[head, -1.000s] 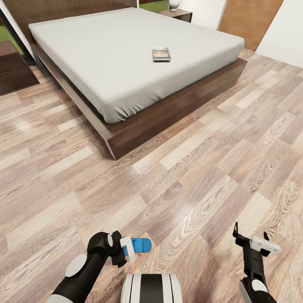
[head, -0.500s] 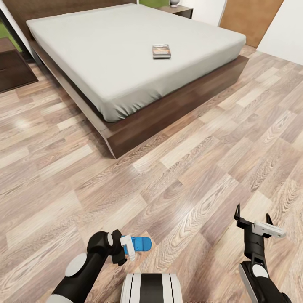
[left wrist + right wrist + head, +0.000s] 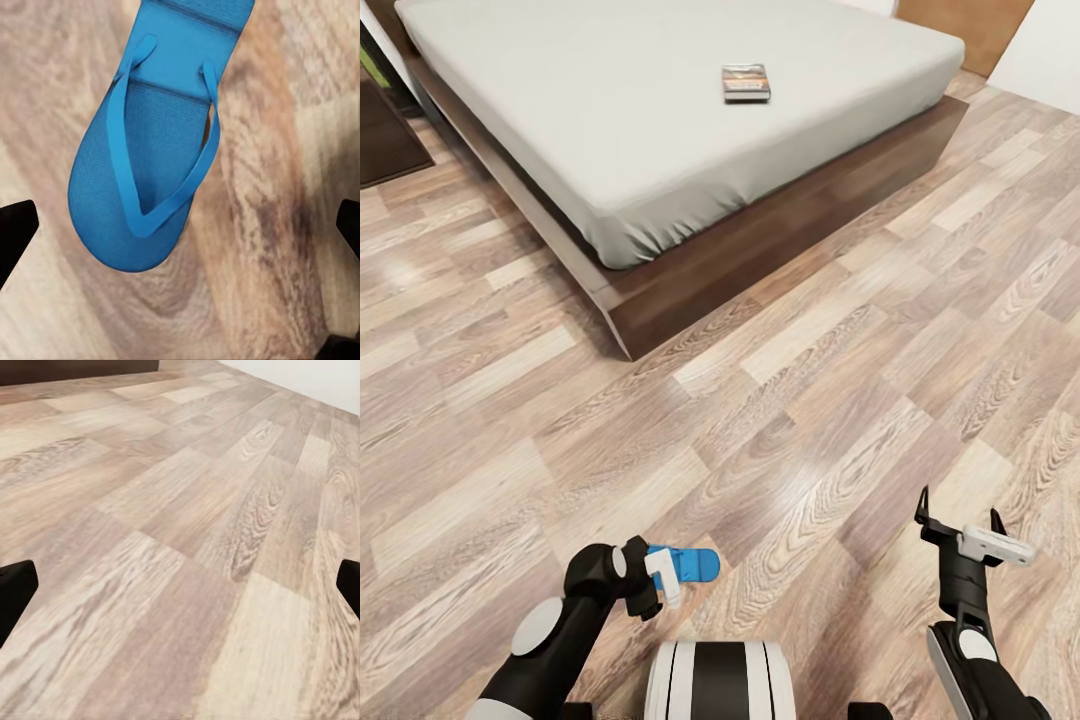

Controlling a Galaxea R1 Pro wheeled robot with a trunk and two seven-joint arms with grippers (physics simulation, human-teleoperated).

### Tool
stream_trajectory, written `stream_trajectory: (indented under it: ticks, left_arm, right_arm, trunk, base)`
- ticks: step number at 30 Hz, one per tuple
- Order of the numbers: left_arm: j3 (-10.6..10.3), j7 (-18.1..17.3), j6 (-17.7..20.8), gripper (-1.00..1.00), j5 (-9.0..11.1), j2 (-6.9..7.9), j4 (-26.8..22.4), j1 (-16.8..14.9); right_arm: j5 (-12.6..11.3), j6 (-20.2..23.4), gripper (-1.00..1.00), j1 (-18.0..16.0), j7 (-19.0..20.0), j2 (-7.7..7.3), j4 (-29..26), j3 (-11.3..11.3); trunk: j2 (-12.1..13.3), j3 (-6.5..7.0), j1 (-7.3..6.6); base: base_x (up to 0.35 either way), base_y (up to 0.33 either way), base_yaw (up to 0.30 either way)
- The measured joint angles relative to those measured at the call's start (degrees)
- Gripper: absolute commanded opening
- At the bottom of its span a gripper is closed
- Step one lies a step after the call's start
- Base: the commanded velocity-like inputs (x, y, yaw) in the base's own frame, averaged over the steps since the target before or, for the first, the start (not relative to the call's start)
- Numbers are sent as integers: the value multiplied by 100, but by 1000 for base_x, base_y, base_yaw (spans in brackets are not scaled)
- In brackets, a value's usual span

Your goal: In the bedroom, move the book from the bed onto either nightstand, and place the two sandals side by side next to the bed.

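Blue is what I see below my left gripper [image 3: 672, 578]: one sandal [image 3: 154, 161] lies flat on the wood-plank floor [image 3: 810, 400], between the spread jaws, which hang wide on either side and do not touch it. My right gripper [image 3: 958, 522] is parted too, over bare boards, holding nothing. I judge the task barely begun. The book [image 3: 746, 82] lies on the bed [image 3: 660, 110], well away from me, and the edge of a nightstand is in sight from here. I count one sandal (its partner I cannot place). Left to do: grip this sandal, carry it beside the bed, find the other, then shift the book.
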Motion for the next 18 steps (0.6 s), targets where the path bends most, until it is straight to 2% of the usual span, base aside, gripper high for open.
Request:
stream_trajectory:
  ticks: [5,18]
  left_arm:
    - [4,-3,3,100,0,-5,-173,0]
    - [67,-3,3,100,0,2,-198,0]
  right_arm:
    - [0,0,100,0,2,1,31,3]
    - [0,8,100,0,2,1,47,4]
  trunk:
    - [-7,-111,13]
    - [-24,-399,46]
  base:
    - [0,0,0]
    - [0,0,0]
